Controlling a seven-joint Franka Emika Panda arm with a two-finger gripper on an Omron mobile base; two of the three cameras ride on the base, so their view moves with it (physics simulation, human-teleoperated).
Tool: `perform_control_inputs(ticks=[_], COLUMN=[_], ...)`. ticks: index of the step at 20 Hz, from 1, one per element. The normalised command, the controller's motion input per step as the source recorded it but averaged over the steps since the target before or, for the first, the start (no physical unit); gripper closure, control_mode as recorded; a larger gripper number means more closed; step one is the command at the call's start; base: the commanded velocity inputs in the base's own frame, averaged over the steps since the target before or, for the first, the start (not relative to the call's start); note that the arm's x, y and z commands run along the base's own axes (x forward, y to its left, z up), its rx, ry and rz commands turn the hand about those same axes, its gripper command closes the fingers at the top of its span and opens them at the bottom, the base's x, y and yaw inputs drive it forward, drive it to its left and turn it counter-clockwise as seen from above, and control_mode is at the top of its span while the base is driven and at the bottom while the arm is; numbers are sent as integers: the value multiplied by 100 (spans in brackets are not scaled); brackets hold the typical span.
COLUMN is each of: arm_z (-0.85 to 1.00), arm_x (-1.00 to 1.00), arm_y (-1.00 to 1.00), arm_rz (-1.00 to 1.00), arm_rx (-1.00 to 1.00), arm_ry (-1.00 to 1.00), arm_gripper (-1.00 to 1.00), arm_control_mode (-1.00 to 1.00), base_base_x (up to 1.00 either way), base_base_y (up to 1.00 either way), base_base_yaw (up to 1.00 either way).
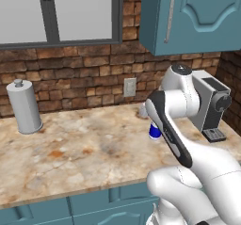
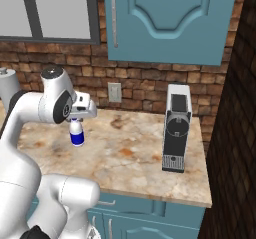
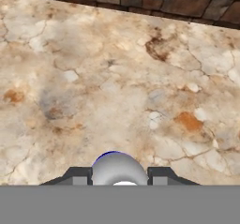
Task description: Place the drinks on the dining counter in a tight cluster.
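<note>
I see my gripper [image 3: 119, 175] closed around the small white bottle [image 2: 76, 133], with a dark finger [image 3: 77, 175] on each side of its rounded top, so the fingers are clamped on the bottle near its upper part. From the right base view the bottle hangs upright under the hand, its blue band at the bottom, apparently just above the marbled worktop [image 1: 84, 148] under the window, though I can't tell for sure that it is off the stone. I judge it light and rigid, probably smooth plastic, so weight is no worry but slip is: the body is round and narrow, and a tilt of the hand could let it pivot between the fingers. A hold on the straight wall below the cap, square across the widest part, seems safest to me. Further along the worktop stands a grey coffee machine [image 2: 176, 128] near the right end. Well apart on the other side, a tall grey canister [image 1: 23, 107] stands against the brick wall [image 1: 84, 73].
</note>
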Motion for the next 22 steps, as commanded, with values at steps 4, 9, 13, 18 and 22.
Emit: perform_control_inputs(ticks=[4, 9, 13, 18, 22], arm_z=[0, 0, 0, 0, 0], arm_x=[0, -8, 0, 0, 0], arm_y=[0, 2, 0, 0, 0], arm_rz=[0, 0, 0, 0, 0], arm_rx=[0, 0, 0, 0, 0], arm_ry=[0, -1, 0, 0, 0], arm_gripper=[100, 100, 100, 100, 100], arm_control_mode=[-100, 100, 100, 100, 100], base_base_x=[0, -24, -98, -71, -10], base_base_y=[0, 7, 41, 38, 45], base_base_yaw=[0, 1, 23, 43, 58])
